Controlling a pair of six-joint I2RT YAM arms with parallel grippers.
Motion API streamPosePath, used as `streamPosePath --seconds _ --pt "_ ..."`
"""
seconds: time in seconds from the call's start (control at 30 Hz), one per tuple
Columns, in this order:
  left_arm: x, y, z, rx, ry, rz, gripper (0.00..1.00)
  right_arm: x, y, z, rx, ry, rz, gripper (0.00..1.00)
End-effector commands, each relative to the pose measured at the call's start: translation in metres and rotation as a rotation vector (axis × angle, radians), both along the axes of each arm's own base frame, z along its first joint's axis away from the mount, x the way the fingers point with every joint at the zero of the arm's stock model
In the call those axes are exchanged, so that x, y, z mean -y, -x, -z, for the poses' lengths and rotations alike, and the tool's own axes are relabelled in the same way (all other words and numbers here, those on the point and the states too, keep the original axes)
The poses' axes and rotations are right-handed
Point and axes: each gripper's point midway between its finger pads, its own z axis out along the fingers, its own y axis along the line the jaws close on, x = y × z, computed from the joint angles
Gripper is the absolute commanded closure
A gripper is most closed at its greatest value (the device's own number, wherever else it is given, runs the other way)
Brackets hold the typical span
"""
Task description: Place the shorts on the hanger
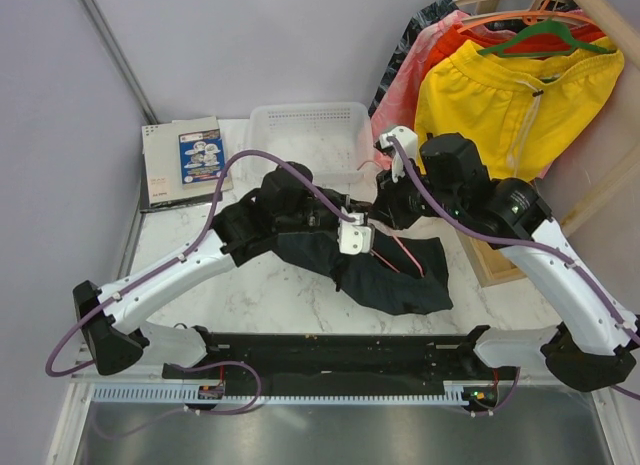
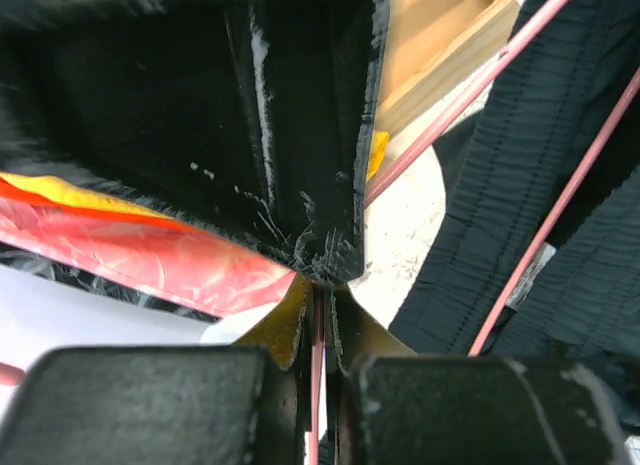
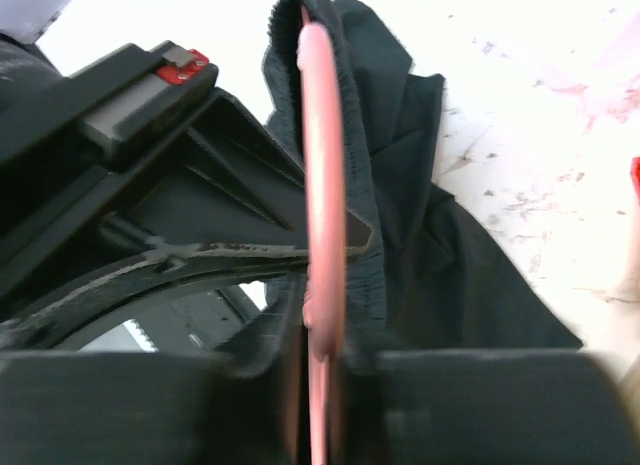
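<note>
The dark shorts (image 1: 390,280) lie crumpled on the marble table, under and between both arms. The thin pale-pink hanger (image 1: 404,253) is threaded into them, and only short rod pieces show. My left gripper (image 1: 356,235) is shut on a thin hanger rod (image 2: 318,350), seen between its jaws (image 2: 318,297). Two more rods cross the ribbed waistband (image 2: 520,185). My right gripper (image 1: 386,211) is opening around the hanger's curved rod (image 3: 325,165), with the shorts' waistband (image 3: 365,155) wrapped over it at the jaws (image 3: 325,335).
A white basket (image 1: 305,135) and a printed box (image 1: 185,160) stand at the back. Yellow shorts (image 1: 510,100) on a green hanger (image 1: 545,35), orange hangers (image 1: 520,10) and red clothes hang at the back right. A wooden box (image 1: 490,260) sits at the right.
</note>
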Motion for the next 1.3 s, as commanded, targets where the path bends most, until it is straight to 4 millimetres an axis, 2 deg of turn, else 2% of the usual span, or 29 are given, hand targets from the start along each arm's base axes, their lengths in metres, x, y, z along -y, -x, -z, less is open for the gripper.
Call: streamPosePath --seconds 0.0,0.03,0.07,0.1,0.13,0.17,0.2,0.23,0.27,0.3,0.33,0.37,0.53,0.57,0.6,0.63,0.73,1.0,1.03,1.27 --pt "-0.005 -0.015 -0.011 0.09 0.034 -0.067 0.98 -0.008 0.024 -0.019 -0.005 -0.133 -0.112 0.51" --pt "-0.007 -0.014 -0.012 0.094 0.047 -0.067 0.98 -0.009 0.031 -0.018 -0.02 -0.145 -0.141 0.37" --pt "-0.009 -0.013 -0.012 0.099 0.055 -0.063 0.98 -0.007 0.034 -0.017 -0.028 -0.152 -0.148 0.31" --pt "-0.01 -0.008 -0.007 0.094 0.062 -0.037 0.98 -0.003 0.037 -0.011 -0.046 -0.154 -0.145 0.27" --pt "-0.015 -0.003 -0.02 0.132 0.102 -0.022 0.98 -0.001 0.042 -0.007 -0.066 -0.164 -0.152 0.24" --pt "-0.018 0.0 -0.025 0.149 0.126 -0.01 0.98 -0.001 0.05 -0.005 -0.096 -0.185 -0.178 0.24" --pt "-0.018 0.004 -0.014 0.149 0.126 0.012 0.98 0.004 0.057 0.005 -0.15 -0.207 -0.168 0.25" --pt "-0.021 0.005 -0.015 0.16 0.139 0.015 0.98 0.005 0.064 0.01 -0.188 -0.229 -0.179 0.27" --pt "-0.026 0.009 -0.025 0.177 0.173 0.029 0.98 0.002 0.078 0.009 -0.232 -0.278 -0.243 0.27" --pt "-0.028 0.014 -0.022 0.156 0.179 0.069 0.98 0.006 0.085 0.022 -0.282 -0.298 -0.232 0.28" --pt "-0.029 0.019 -0.023 0.152 0.186 0.092 0.98 0.005 0.086 0.021 -0.27 -0.32 -0.24 0.28" --pt "-0.03 0.028 -0.024 0.148 0.194 0.133 0.98 0.006 0.085 0.031 -0.281 -0.324 -0.224 0.28" --pt "-0.03 0.048 -0.023 0.114 0.185 0.222 0.98 0.007 0.087 0.013 -0.164 -0.427 -0.227 0.34" --pt "-0.029 0.049 -0.022 0.1 0.178 0.231 0.98 0.006 0.088 0.016 -0.182 -0.435 -0.23 0.35" --pt "-0.028 0.048 -0.024 0.089 0.178 0.227 0.98 0.005 0.092 0.014 -0.195 -0.451 -0.25 0.38" --pt "-0.027 0.047 -0.023 0.076 0.178 0.223 0.98 0.005 0.093 0.012 -0.208 -0.467 -0.249 0.45" --pt "-0.023 0.04 -0.025 0.095 0.185 0.208 0.98 0.007 0.102 0.01 -0.242 -0.503 -0.271 0.54" --pt "-0.011 0.021 -0.03 0.11 0.218 0.162 0.98 0.014 0.107 0.022 -0.347 -0.549 -0.219 0.62" --pt "-0.009 0.017 -0.037 0.13 0.24 0.155 0.98 0.014 0.108 0.022 -0.354 -0.555 -0.222 0.62" --pt "-0.007 0.014 -0.044 0.15 0.256 0.157 0.98 0.019 0.102 0.026 -0.372 -0.583 -0.162 0.63"
